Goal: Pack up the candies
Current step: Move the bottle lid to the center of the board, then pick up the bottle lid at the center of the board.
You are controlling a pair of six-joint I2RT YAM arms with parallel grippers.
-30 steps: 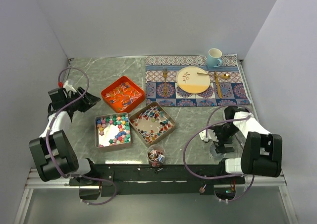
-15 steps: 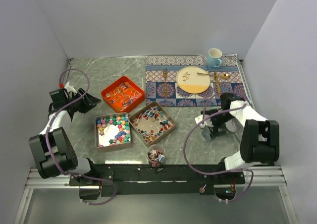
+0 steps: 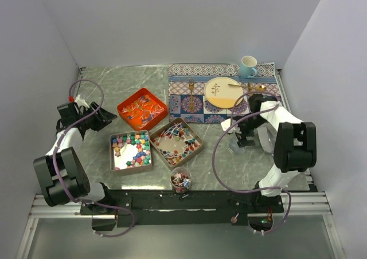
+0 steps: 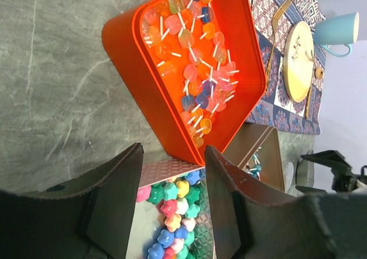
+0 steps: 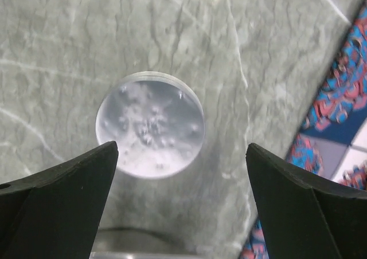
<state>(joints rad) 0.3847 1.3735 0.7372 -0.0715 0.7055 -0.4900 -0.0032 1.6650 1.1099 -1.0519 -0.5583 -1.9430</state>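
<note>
Chunky candies (image 3: 133,147) in pink, green, yellow and blue fill a metal tray (image 3: 112,153). Small lollipops (image 3: 175,140) lie in a second metal tray (image 3: 198,138). An orange tray (image 3: 123,107) holds sweets on white sticks (image 4: 195,47). A small clear cup (image 3: 181,180) near the front edge holds a few candies. My left gripper (image 4: 172,207) is open and empty, left of the trays, with the chunky candies (image 4: 172,210) showing between its fingers. My right gripper (image 5: 182,156) is wide open above a clear round lid (image 5: 149,124) lying on the marble.
A patterned placemat (image 3: 189,101) at the back right carries a plate (image 3: 223,93), gold forks and a spoon. A blue mug (image 3: 248,67) stands at its far edge. White walls close in the table on three sides.
My right arm has swung from the near right edge toward the placemat, and its gripper now hangs over the clear lid. The left arm has not moved.
</note>
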